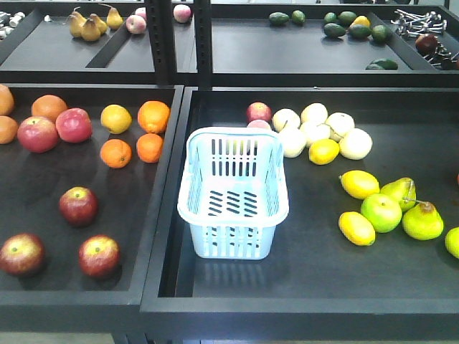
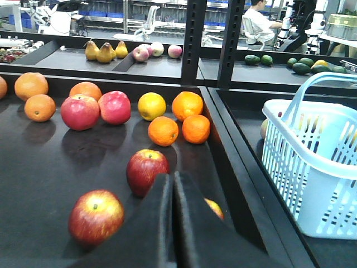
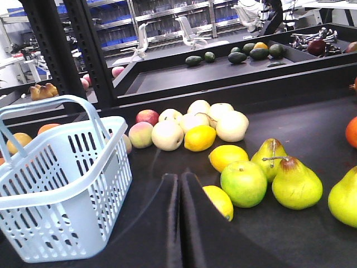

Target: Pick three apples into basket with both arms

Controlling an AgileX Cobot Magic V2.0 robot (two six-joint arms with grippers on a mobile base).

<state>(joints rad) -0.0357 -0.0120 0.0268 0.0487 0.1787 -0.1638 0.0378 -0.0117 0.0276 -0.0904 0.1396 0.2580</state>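
Three dark red apples lie in the left tray: one [image 1: 78, 205] further back and two [image 1: 21, 254] [image 1: 99, 256] near the front edge. The pale blue basket [image 1: 233, 240] stands empty in the right tray, handle raised. No arm shows in the front view. In the left wrist view my left gripper [image 2: 172, 176] is shut on nothing, just short of the back apple [image 2: 146, 170]. Another apple [image 2: 96, 216] lies to its left, and the third [image 2: 215, 207] is mostly hidden behind its right finger. My right gripper [image 3: 179, 176] is shut and empty, to the right of the basket [image 3: 61, 184].
Brighter pink-red apples [image 1: 38, 134] and oranges [image 1: 154, 116] lie behind the dark apples. A raised black wall [image 1: 168, 186] divides the two trays. Lemons [image 3: 220, 202], a green apple [image 3: 244, 183] and pears [image 3: 295, 184] sit right of my right gripper. An upper shelf with posts stands behind.
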